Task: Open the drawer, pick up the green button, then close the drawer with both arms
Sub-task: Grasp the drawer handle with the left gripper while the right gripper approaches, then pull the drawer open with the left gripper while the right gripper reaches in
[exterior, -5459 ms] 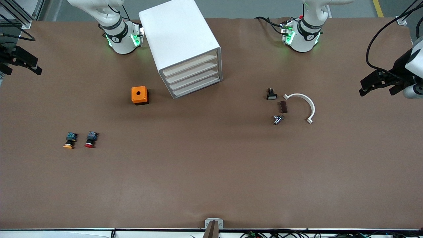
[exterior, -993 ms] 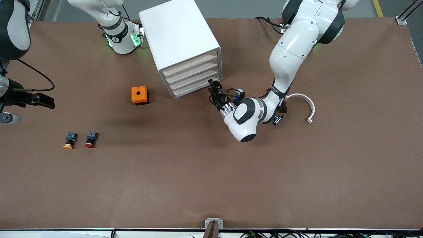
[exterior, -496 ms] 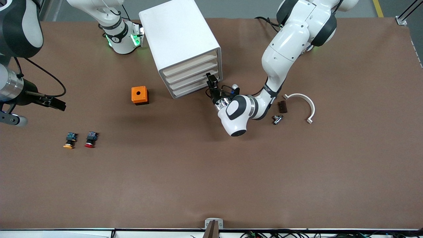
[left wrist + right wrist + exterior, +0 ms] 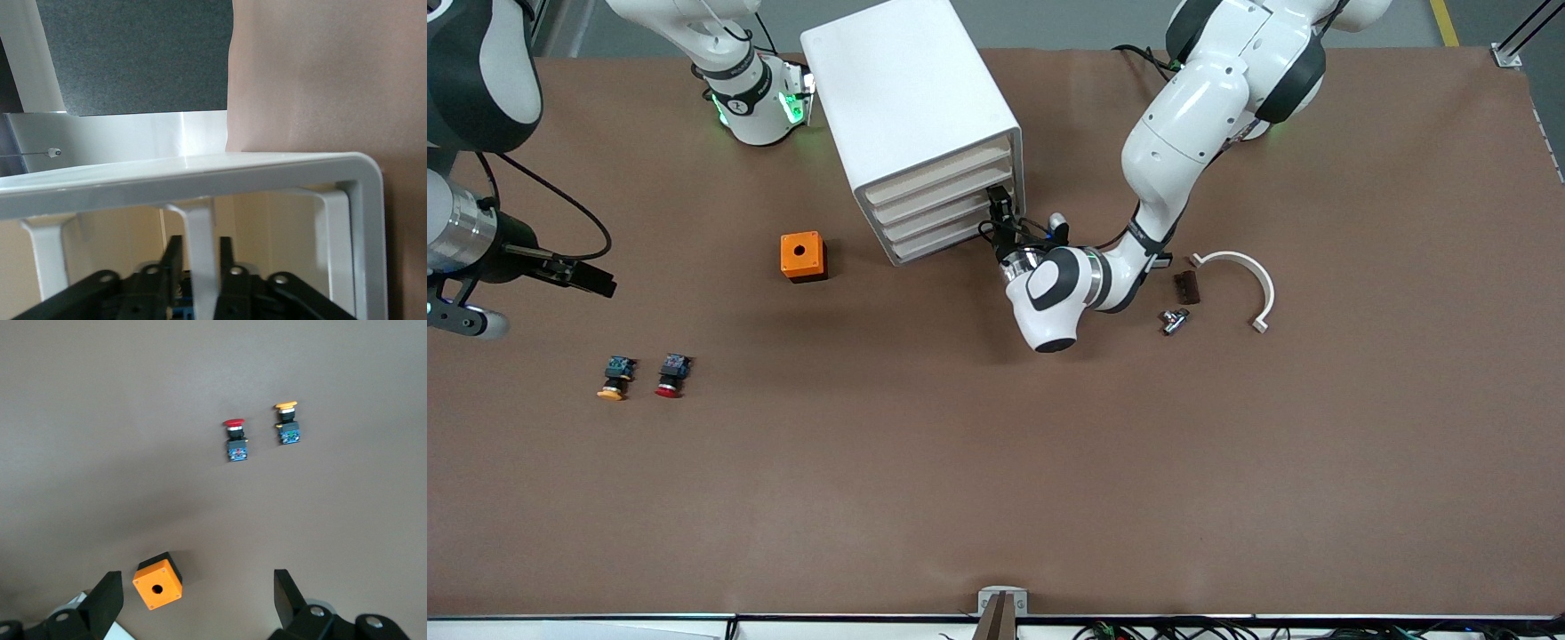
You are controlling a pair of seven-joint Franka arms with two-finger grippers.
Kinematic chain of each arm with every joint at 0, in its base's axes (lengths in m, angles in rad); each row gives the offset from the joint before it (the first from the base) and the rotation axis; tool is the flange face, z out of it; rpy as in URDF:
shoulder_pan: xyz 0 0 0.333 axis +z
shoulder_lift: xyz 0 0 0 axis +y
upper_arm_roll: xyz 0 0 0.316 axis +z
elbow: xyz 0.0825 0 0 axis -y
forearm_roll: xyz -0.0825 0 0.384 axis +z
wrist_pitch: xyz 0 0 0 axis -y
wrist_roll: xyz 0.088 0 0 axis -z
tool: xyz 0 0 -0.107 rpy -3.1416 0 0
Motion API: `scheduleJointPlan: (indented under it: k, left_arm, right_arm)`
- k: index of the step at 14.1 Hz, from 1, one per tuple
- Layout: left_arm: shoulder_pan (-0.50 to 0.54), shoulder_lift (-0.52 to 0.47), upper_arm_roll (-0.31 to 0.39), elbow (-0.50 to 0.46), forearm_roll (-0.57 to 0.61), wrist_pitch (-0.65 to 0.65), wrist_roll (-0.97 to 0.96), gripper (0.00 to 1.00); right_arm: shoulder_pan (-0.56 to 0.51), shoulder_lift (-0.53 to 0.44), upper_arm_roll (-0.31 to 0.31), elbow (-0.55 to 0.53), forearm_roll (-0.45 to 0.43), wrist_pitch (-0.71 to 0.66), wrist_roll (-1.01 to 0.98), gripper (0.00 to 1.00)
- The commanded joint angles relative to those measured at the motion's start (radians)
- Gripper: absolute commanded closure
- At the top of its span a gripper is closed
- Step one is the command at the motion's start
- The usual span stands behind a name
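Right gripper (image 4: 601, 284) hangs over the table (image 4: 996, 498) by the edge at the right arm's end, fingers (image 4: 107, 603) spread wide, holding nothing. Under it sit the yellow-capped button (image 4: 611, 378) and red-capped button (image 4: 670, 376), then the orange box (image 4: 803, 257). The drawer (image 4: 947, 216) is shut in the cabinet (image 4: 907, 107). My left gripper (image 4: 998, 203) is at its front corner, fingers (image 4: 175, 260) pinched narrow on its white lip. Toward the left arm's end lies a curved white piece (image 4: 1258, 276).

Front cam high, faces arms; left wrist close on cabinet (image 4: 200, 180); right wrist overhead.
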State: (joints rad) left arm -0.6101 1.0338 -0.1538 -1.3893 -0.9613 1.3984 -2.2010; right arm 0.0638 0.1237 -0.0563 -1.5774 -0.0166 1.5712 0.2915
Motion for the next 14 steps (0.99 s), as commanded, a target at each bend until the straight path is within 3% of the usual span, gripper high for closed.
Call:
scheduleJointPlan:
  k: [1, 6, 10, 14]
  left_arm:
    - [0.000, 0.012, 0.003, 0.004, -0.014, -0.013, -0.025, 0.84]
    - [0.018, 0.012, 0.013, 0.007, -0.019, -0.012, -0.026, 0.92]
    - [0.073, 0.014, 0.013, 0.010, -0.017, -0.002, -0.026, 0.92]
    - [0.159, 0.015, 0.013, 0.010, -0.025, 0.048, -0.025, 0.88]
  right_arm:
    - [0.020, -0.010, 0.000, -0.015, 0.029, -0.007, 0.086, 0.00]
    - [0.132, -0.021, -0.002, -0.033, 0.029, 0.004, 0.260, 0.00]
    - [0.183, -0.076, 0.000, -0.148, 0.035, 0.081, 0.373, 0.00]
    - [0.276, -0.079, 0.000, -0.170, 0.061, 0.121, 0.555, 0.00]
